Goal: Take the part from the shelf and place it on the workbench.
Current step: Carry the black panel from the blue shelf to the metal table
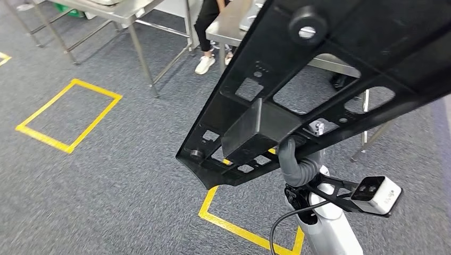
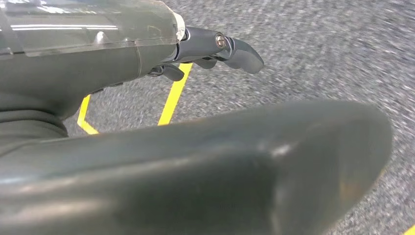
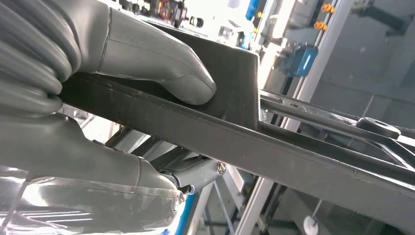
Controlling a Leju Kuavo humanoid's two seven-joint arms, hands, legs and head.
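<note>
The right robot hand (image 1: 298, 162) grips the black part's (image 1: 340, 64) edge above open carpet (image 1: 106, 186); the left robot hand (image 2: 215, 46) holds nothing.

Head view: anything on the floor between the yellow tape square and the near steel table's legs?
No, that stretch is bare grey carpet between the tape square and the table legs, as seen in the head view.

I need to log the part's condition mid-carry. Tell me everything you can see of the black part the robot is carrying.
The black part is a large, flat, matte frame that looks like moulded plastic, with several open cut-outs, a round knob near its upper end and a boxy block on its face. It is held tilted above the grey carpet, off any table. The right hand grips its lower edge; in the right wrist view the thumb presses one side with fingers under the edge.
</note>
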